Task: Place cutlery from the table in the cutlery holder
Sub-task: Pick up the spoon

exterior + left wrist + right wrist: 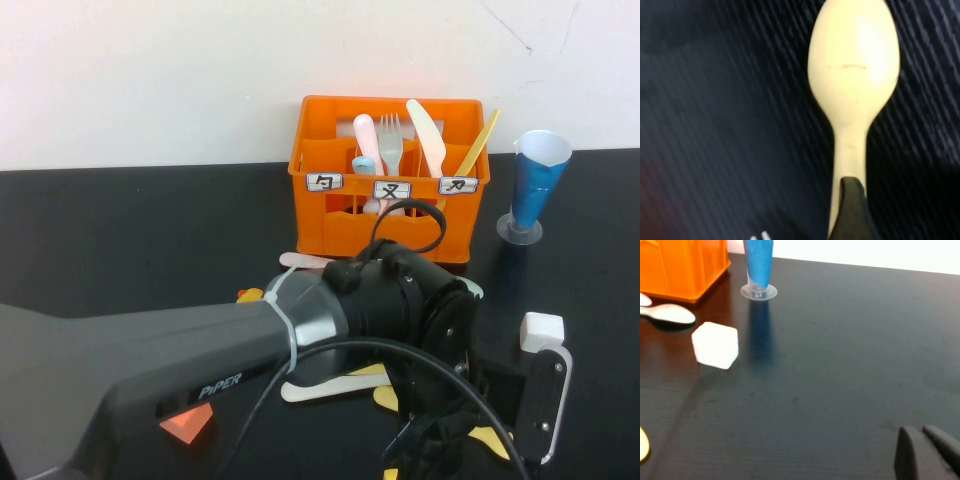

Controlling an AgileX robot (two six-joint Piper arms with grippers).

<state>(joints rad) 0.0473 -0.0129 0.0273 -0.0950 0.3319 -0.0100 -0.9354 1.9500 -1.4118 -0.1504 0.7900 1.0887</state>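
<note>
Pickup is the step in hand: the left gripper [430, 440] hangs low over the counter [120, 230], on the near side of the orange cutlery holder [392, 215], right above loose cutlery. In the left wrist view a pale yellow spoon [854, 65] lies flat on the black surface with 1 dark fingertip [852, 210] over its handle; whether that tip touches the handle I cannot tell, but the jaws stand part open.

The holder already has a pink piece [366, 135], a white fork [391, 145], a cream knife [428, 135] and a yellow piece [480, 140] standing in it. More pieces lie flat on the near side of the holder, among them a cream handle [320, 388] showing from under the arm.

The right gripper [927, 452] sits well above the counter, well off to the side of the holder beyond the blue cone cup [759, 265] and the white cube [715, 345], jaws together and empty.

Next, I judge, the left jaws need to settle astride the spoon's narrow handle, close, then lift it clear and carry it to the holder.
</note>
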